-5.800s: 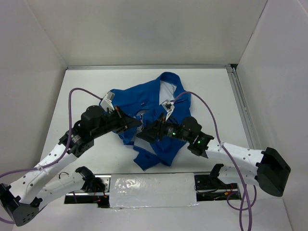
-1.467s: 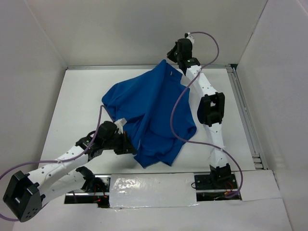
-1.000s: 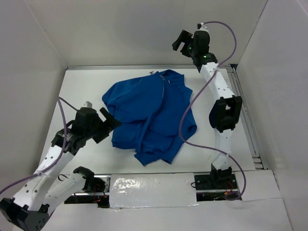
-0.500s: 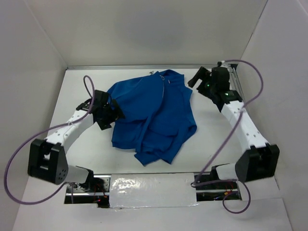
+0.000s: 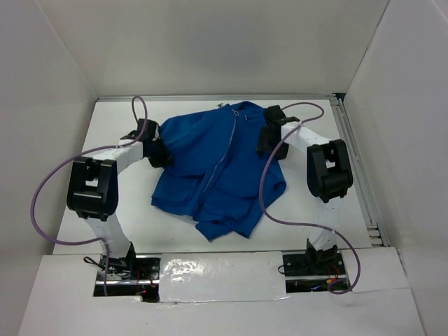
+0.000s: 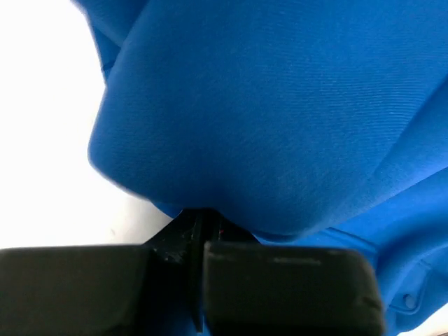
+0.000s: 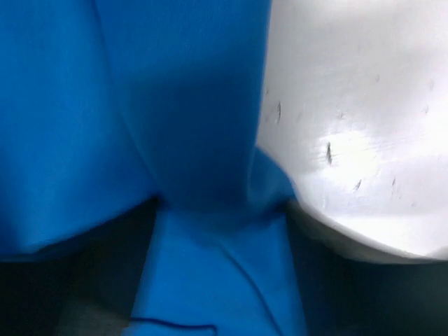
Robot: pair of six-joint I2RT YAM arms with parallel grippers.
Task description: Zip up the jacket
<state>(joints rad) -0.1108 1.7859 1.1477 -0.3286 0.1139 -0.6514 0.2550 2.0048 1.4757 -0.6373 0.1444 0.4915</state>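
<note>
Jacket (image 5: pixel 210 164) lies collar far, hem near; left tool (image 6: pixel 199 241) pinches it, right tool (image 5: pixel 265 143) gapes.

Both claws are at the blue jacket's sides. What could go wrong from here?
A purple cable hangs over the jacket; moving could drag the cloth. The left gripper pinches fabric near a shoulder, so pulling might bunch it further; the lower hem is already crumpled. The right gripper is blurred in its wrist view, so its hold is unclear; it may slip.

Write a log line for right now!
jacket on table | left jaws shut on its fabric | right jaws at opposite side, grip unclear
</note>
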